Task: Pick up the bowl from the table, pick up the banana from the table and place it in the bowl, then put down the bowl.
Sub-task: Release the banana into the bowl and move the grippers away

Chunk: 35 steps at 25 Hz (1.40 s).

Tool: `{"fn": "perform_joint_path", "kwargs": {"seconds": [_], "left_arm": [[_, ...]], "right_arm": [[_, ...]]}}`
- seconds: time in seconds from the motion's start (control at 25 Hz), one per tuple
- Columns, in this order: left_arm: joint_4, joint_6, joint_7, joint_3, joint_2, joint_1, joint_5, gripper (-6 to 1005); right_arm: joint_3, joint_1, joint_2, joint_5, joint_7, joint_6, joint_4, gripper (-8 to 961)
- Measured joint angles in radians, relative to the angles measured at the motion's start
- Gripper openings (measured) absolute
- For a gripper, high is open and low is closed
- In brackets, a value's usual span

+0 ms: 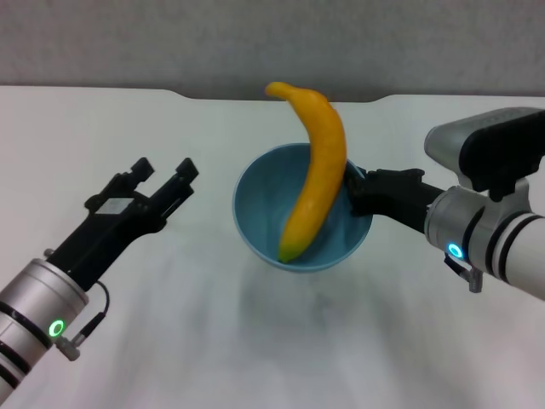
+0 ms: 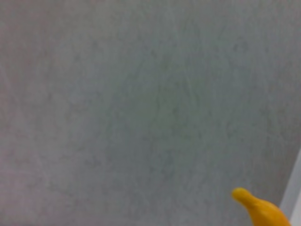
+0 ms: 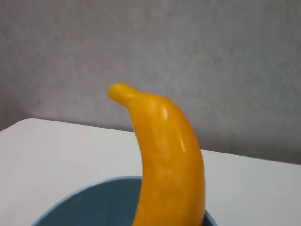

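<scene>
The light-blue bowl hangs a little above the white table, with a soft shadow under it. My right gripper is shut on the bowl's right rim. The yellow banana stands steeply inside the bowl, its lower end on the bottom and its stem end rising well past the far rim. To the bowl's left, my left gripper is open and holds nothing, a short gap away from the bowl. The right wrist view shows the banana rising out of the bowl. The left wrist view catches only the banana's tip.
A grey wall runs behind the table's far edge, which has a shallow notch behind the bowl. Bare white tabletop lies in front of and under both arms.
</scene>
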Motion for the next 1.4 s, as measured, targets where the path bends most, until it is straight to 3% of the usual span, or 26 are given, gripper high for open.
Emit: {"fn": "perform_joint_path", "kwargs": {"seconds": [0.32,0.6,1.08,1.4], "left_arm": [[-0.055,0.112,-0.038,-0.043,0.001,0.017,0.109,830],[-0.062,0.140,-0.038,-0.053,0.001,0.025,0.119,830],[-0.063,0.165,-0.038,-0.074,0.000,0.041,0.122,830],[-0.063,0.178,-0.038,-0.074,0.000,0.041,0.122,829]], "right_arm": [[0.054,0.131,-0.001,0.125,-0.006,0.002,0.202,44],[0.055,0.161,0.001,0.219,-0.014,0.010,0.239,44],[0.065,0.272,0.002,0.222,-0.012,0.235,0.338,44],[0.065,0.278,0.005,0.221,-0.013,0.278,0.361,44]]}}
